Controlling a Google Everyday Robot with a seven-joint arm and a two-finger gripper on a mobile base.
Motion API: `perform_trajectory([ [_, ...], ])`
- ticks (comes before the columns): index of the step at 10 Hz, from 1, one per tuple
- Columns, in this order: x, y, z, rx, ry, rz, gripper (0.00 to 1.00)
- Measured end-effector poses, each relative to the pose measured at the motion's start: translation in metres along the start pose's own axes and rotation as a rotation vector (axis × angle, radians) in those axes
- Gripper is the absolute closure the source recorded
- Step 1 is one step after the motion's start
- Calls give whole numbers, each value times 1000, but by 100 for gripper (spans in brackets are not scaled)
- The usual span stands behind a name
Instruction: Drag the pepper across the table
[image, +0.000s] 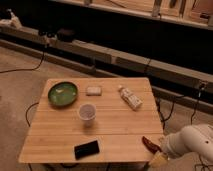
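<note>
Claw (159, 151) sits at the counter's (115, 125) near corner, right by the pepper (149, 144), at the end of the white arm (192, 142) that comes in from off the counter's side. Can't tell whether it's apart, together or clamped on anything; contact w/ the pepper isn't clear either.

Pepper: small dark-red chili lying flat on the wood, v. close to the near edge and the corner, pointed end toward the counter's middle.

Outward from it: black phone (87, 149) on the same near strip, well apart. Cup (87, 113) upright near the centre. White tube (130, 97) lying down farther back. Green bowl (62, 94) and a small pale block (93, 90) at the far side.

Risks, as I judge them:
- Pepper is so near the edge that a push at a slight angle prob. tips it off the counter.
- It's slender and tapered, so it may roll or pivot under the claw and slip out instead of sliding.
- Too little downward pressure = claw skims over it; too much = it squashes or jams on the plank seams.
- A drag along the near strip heads for the phone; a diagonal one heads for the cup, which could knock over.
</note>
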Motion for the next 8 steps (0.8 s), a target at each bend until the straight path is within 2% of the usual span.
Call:
perform_trajectory([
  [3,8,-15,1,61,13,-14,20],
  [4,8,-18,2,70,8,-10,20],
  [8,8,-17,10,73,-16,1,20],
])
